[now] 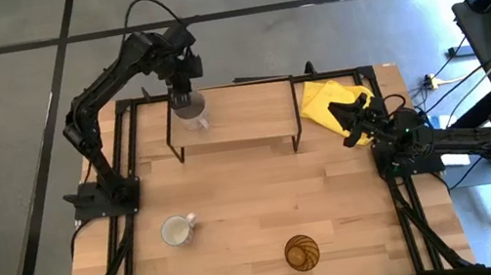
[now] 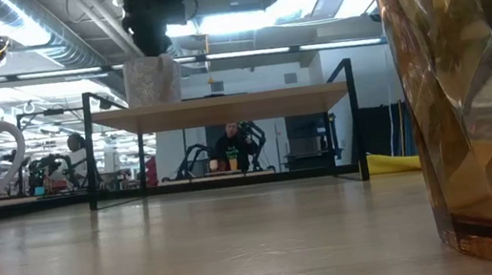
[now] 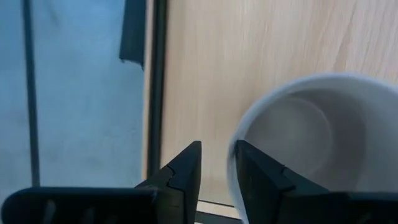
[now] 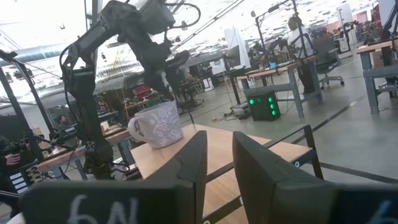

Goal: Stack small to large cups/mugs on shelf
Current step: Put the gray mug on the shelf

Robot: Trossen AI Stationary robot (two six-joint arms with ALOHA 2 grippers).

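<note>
Amber tumbler [image 2: 470, 87] cropped by low view; left jaws' grip unclear

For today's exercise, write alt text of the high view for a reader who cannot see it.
The left gripper is at a grey mug standing on the shelf, its fingers over the mug's rim. A white mug and an amber tumbler stand on the table; the right gripper waits by a yellow cloth.
</note>
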